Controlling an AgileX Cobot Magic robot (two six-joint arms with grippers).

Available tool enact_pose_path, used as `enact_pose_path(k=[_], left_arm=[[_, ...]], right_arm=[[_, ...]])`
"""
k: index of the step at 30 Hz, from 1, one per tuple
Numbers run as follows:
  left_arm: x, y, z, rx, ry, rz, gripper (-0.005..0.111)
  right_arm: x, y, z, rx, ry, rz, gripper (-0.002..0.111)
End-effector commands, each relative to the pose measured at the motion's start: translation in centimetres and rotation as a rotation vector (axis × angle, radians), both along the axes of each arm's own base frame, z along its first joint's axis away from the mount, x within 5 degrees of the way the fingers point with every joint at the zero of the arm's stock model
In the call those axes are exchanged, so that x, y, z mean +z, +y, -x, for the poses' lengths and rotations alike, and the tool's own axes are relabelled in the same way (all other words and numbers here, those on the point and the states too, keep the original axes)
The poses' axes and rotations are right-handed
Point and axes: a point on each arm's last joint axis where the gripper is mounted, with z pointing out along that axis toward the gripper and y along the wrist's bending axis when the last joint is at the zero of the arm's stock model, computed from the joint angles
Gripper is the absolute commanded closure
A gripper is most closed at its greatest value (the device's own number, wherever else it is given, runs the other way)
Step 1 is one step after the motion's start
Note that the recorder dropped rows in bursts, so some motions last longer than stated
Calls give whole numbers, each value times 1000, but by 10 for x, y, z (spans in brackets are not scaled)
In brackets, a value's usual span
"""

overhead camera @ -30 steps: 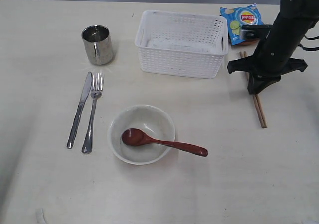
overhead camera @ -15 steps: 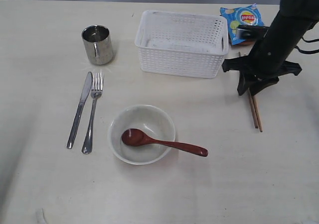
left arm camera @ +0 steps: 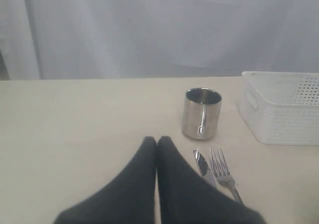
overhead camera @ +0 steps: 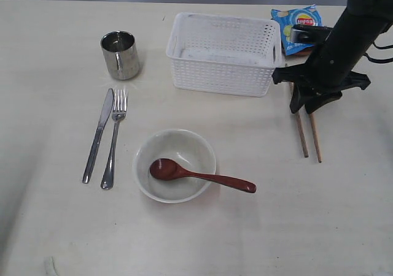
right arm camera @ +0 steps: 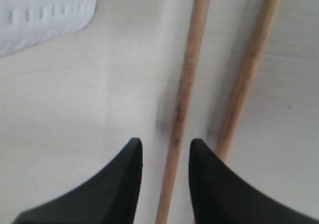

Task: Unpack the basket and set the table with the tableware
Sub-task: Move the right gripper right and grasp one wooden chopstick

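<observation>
Wooden chopsticks [overhead camera: 302, 138] are laid flat on the table [overhead camera: 276, 227], just to the right of the white basket [overhead camera: 222, 73]. The two sticks are not touching; a small gap is left between them, and they are not quite lined up.

The right gripper [overhead camera: 307, 106] is held low over their middles. Its jaws are spread apart and nothing is pinched. In the right wrist view one stick [right arm camera: 185, 84] is seen running between the jaws of the gripper [right arm camera: 165, 143], and the other stick [right arm camera: 251, 59] is left just outside one finger.

A few things could go wrong here. If the jaws are closed now, only one stick may be caught. If the gripper is moved sideways, the outer stick may be bumped by a finger and rolled away, because the sticks are round. The basket may also be knocked, since it is near the arm.

Nothing can be seen in the basket from here. In front of it, the red-brown spoon [overhead camera: 196, 175] is resting in the white bowl [overhead camera: 184, 141]. The knife [overhead camera: 98, 135], fork [overhead camera: 113, 141] and steel cup [overhead camera: 121, 55] are set out on the left. A blue snack bag [overhead camera: 296, 24] is lying behind the right arm.

The left gripper [left arm camera: 157, 144] is pressed together and empty, away from the knife and fork.
</observation>
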Motion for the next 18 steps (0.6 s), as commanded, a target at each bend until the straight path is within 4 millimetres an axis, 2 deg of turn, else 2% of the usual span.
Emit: enact_pose_path(k=[1, 6, 13, 14, 17, 18], left_arm=[[0, 0, 0, -1, -10, 8, 107], [0, 0, 0, -1, -10, 8, 107], [0, 0, 0, -1, -10, 8, 107], [0, 0, 0, -1, -10, 8, 107], [0, 0, 0, -2, -9, 17, 107], [0, 0, 0, -2, -9, 17, 107]], right_arm=[[-10, 2, -1, 3, 18, -4, 76], [-21, 11, 1, 38, 41, 9, 76], [-33, 20, 4, 77, 43, 185, 79], [-33, 21, 4, 84, 41, 192, 82], [-33, 21, 5, 97, 43, 194, 105], [-33, 21, 5, 102, 47, 197, 108]])
